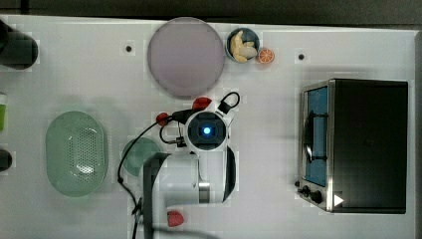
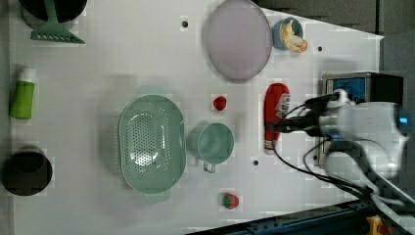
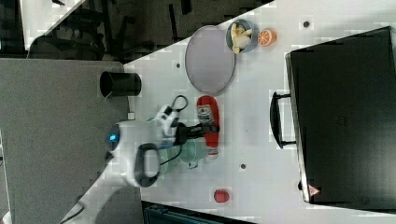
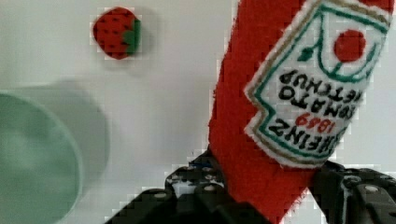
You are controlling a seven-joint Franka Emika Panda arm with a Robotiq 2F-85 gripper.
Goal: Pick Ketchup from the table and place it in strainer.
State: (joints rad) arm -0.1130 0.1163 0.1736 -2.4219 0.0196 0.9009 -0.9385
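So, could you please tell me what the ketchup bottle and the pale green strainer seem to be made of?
The red ketchup bottle looks like soft knitted or felted fabric: fuzzy surface, stitched label lettering. The pale mint-green oval strainer looks like smooth moulded plastic with a slight sheen, its bottom dotted with rows of small holes. Both are judged by look only.

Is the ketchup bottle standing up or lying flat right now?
Neither: the ketchup bottle is held level above the table in the left view, label up, with the gripper around its middle.
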